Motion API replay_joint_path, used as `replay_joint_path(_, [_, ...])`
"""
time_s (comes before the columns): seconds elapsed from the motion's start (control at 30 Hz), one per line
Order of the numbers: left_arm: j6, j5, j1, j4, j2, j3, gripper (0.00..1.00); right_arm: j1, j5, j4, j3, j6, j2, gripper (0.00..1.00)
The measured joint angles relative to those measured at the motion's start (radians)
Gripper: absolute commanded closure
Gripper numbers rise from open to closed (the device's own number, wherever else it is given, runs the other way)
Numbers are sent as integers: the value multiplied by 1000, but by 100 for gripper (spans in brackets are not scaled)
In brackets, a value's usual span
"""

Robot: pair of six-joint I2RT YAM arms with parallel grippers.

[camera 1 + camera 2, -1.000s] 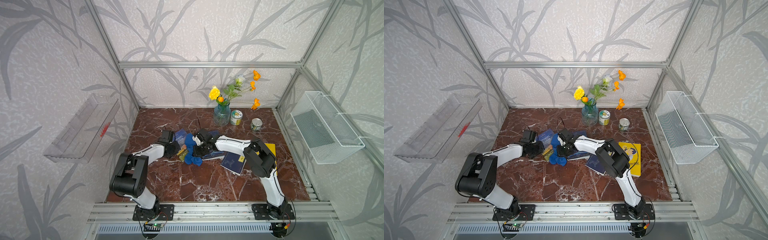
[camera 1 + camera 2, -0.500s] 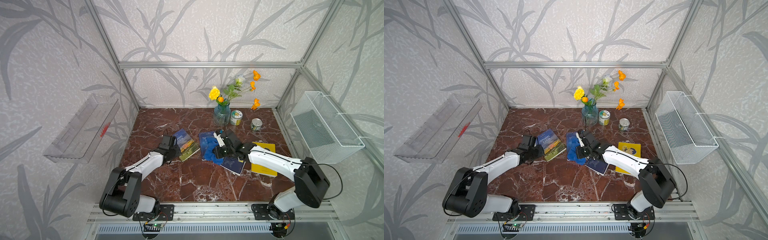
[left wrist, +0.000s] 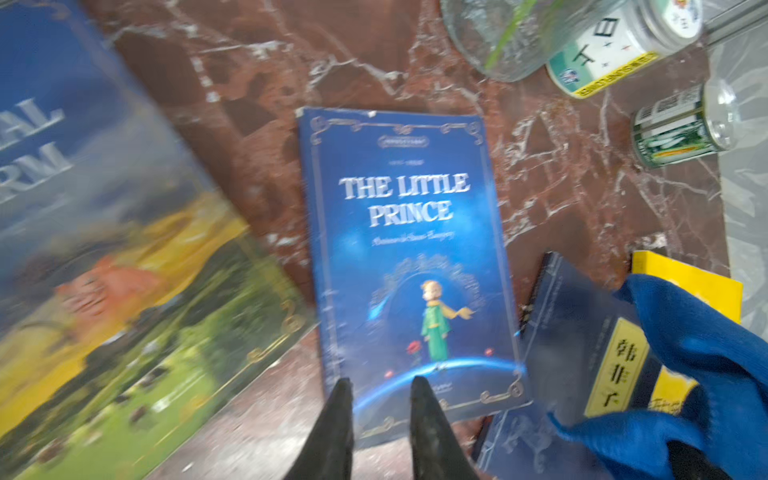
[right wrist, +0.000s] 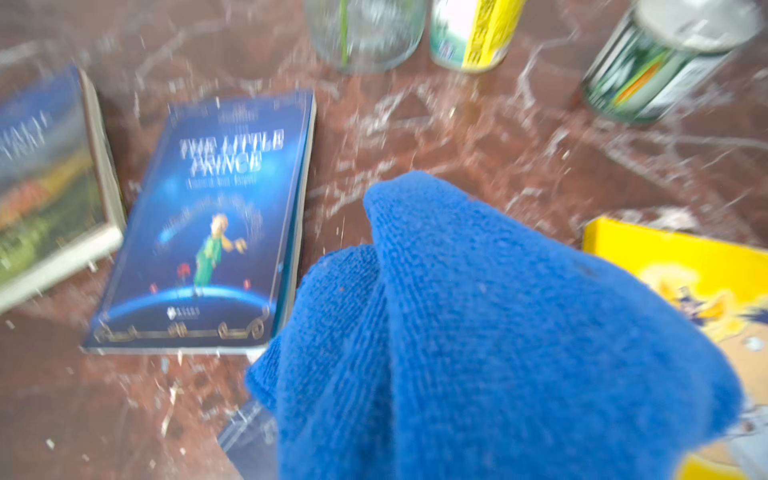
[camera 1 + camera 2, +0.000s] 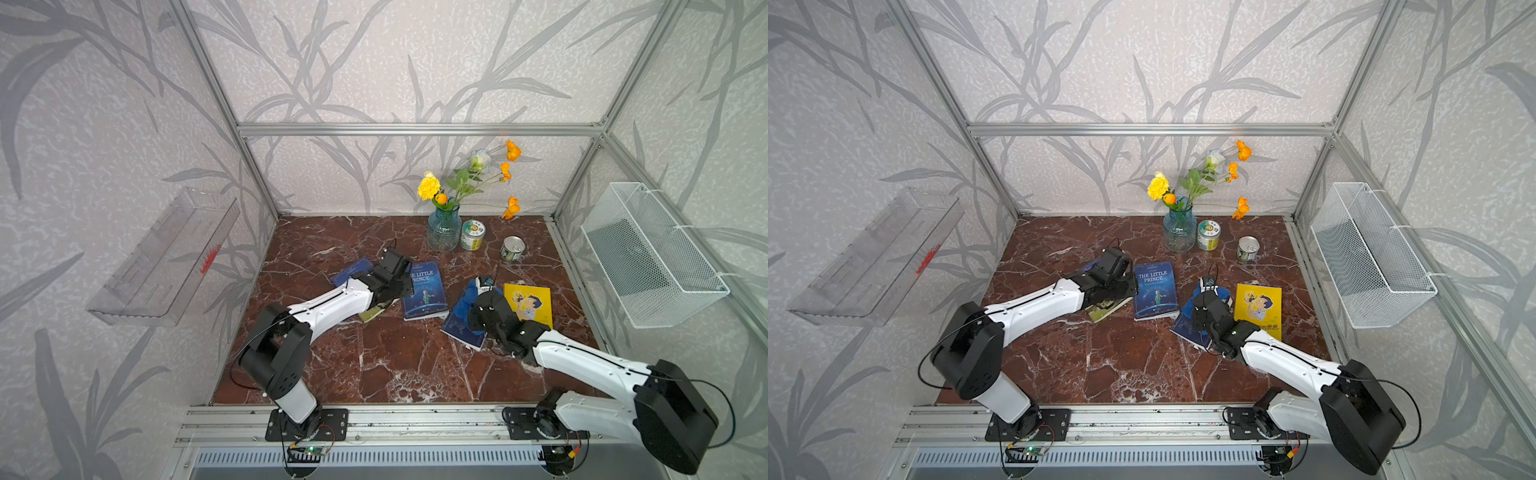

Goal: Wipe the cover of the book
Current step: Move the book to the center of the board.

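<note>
On the red-brown marble table (image 5: 374, 365), the blue Little Prince paperback book (image 5: 424, 291) is laid flat. The fluffy blue cloth (image 4: 478, 332) is pinched tight in the right gripper (image 5: 478, 305), just beside it. The left gripper (image 3: 380, 384) is held slightly apart over the book's corner, empty.
</note>
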Motion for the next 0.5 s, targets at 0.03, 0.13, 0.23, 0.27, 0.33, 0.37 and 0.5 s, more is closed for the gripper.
replay_joint_path(0.03, [-4,0,-16,-10,53,61,75,-8,15,-2,11,3,-12,87])
replay_joint_path(0.13, [-8,1,-58,-57,200,232,75,-38,31,-20,27,19,-17,87])
replay_joint_path(0.23, [-12,13,-91,-111,330,390,74,-63,65,-45,18,36,-6,87])
replay_joint_path(0.27, [-15,21,-100,-126,370,438,75,-70,79,-42,3,46,-5,87])
replay_joint_path(0.33, [-21,35,-115,-164,440,528,75,-91,92,-42,-27,61,-8,87])
replay_joint_path(0.37, [-23,45,-124,-183,476,576,75,-102,97,-39,-45,71,-15,87])
replay_joint_path(0.5, [-31,73,-150,-240,594,727,75,-129,128,3,-131,95,-96,87])
